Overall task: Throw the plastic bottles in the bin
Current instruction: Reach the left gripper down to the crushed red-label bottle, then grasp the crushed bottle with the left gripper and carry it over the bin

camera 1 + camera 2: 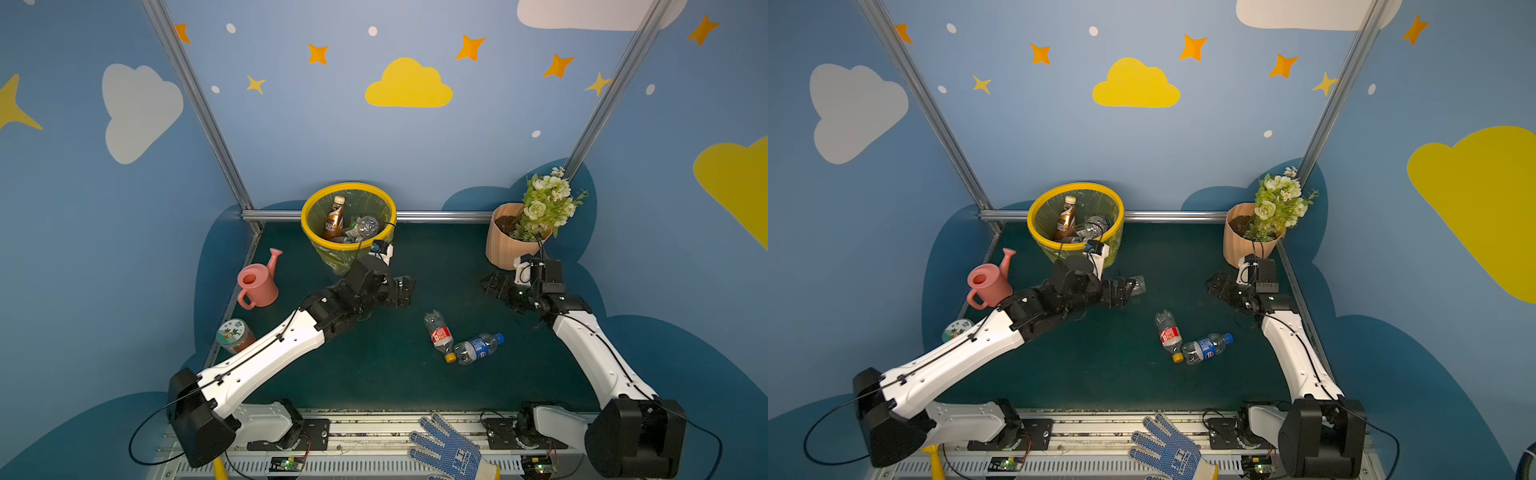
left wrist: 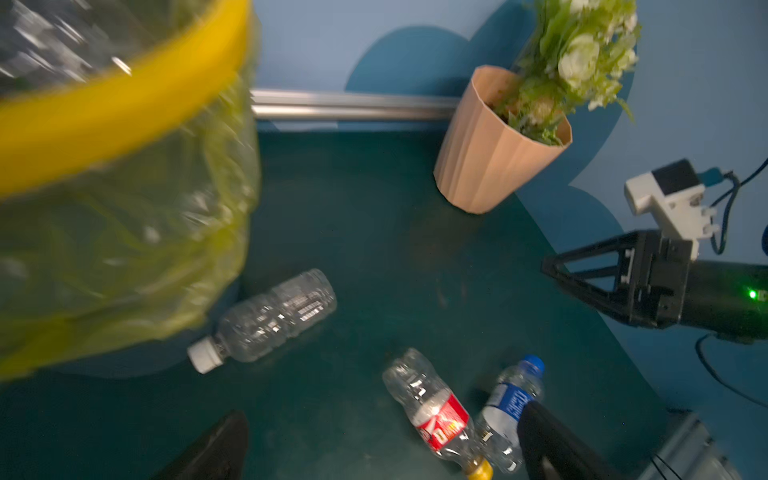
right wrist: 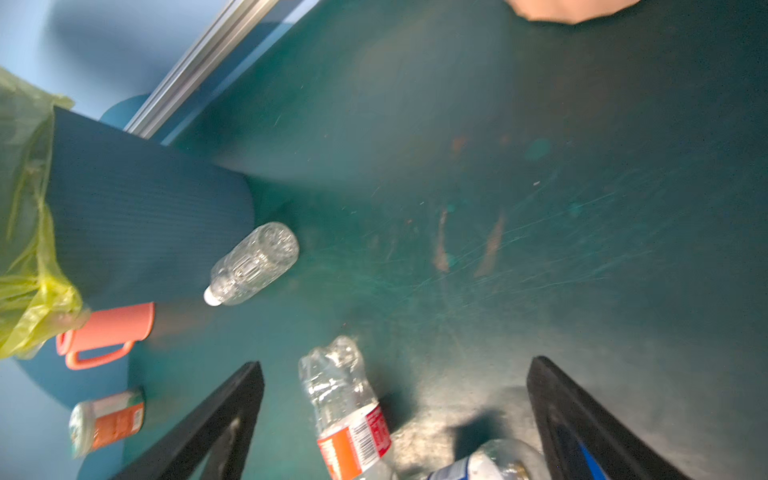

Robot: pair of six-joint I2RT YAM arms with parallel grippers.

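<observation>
- Left gripper [image 1: 404, 292]: fingers [image 2: 216, 451] spread wide, nothing between them. It hangs over the surface [image 1: 374, 382] just in front of the bin [image 1: 348, 185], towards the bin's right side.
- Right gripper [image 1: 494, 284]: fingers [image 3: 582, 415] also wide, holding nothing. It is held well above the surface, just in front of the flower pot [image 1: 505, 249].
- The bin is at the back of the surface, left of middle. A brown bottle [image 1: 334, 218] stands tilted inside it, with clear crushed plastic beside that; I can't count the pieces.
- White-cap bottle [image 2: 270, 318]: clear, on its side at the bin's base. In both top views the left gripper mostly hides it.
- Red-label bottle [image 1: 438, 334] and blue-label bottle [image 1: 478, 348]: both on their sides mid-surface, between the two arms. They touch near the red one's yellow cap and make a V.
- Off-task items: watering can [image 1: 257, 282] and jar [image 1: 235, 334] along the left edge, glove [image 1: 449, 451] on the front rail.
</observation>
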